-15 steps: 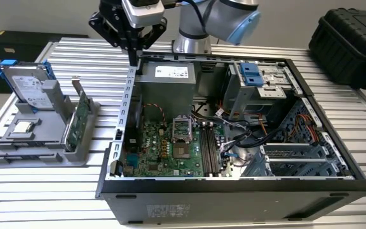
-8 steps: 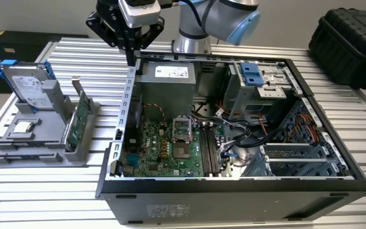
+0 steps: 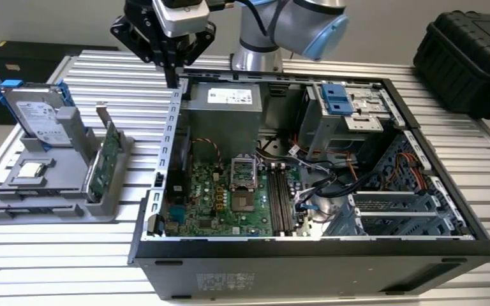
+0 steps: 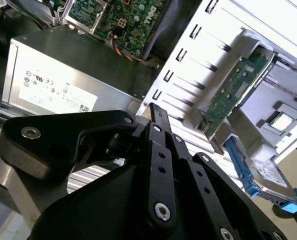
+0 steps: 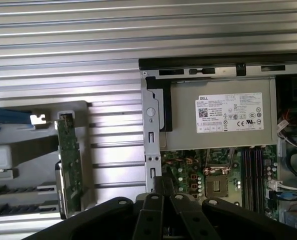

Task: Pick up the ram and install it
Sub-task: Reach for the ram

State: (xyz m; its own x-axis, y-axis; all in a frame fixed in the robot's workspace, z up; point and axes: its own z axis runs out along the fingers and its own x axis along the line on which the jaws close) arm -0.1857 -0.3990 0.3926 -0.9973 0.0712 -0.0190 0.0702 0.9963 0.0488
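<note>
My gripper (image 3: 173, 80) hangs over the table just outside the back corner of the open computer case (image 3: 177, 127), on the exterior view's left. Its black fingers (image 5: 163, 181) are pressed together, shut, and I see nothing between them in both wrist views; the tips also appear at gripper (image 4: 156, 111). The ram is out of view. Inside the case lies the green motherboard (image 3: 228, 197) with its long dark slots (image 3: 281, 197), also seen as slots (image 5: 253, 165). The gripper is well above and away from them.
A grey holder (image 3: 49, 185) on the exterior view's left carries a green circuit card (image 3: 102, 162) and a silver drive with blue rails (image 3: 41, 115). The power supply (image 5: 223, 112) sits at the case's back. A black box (image 3: 471, 51) stands at the back right.
</note>
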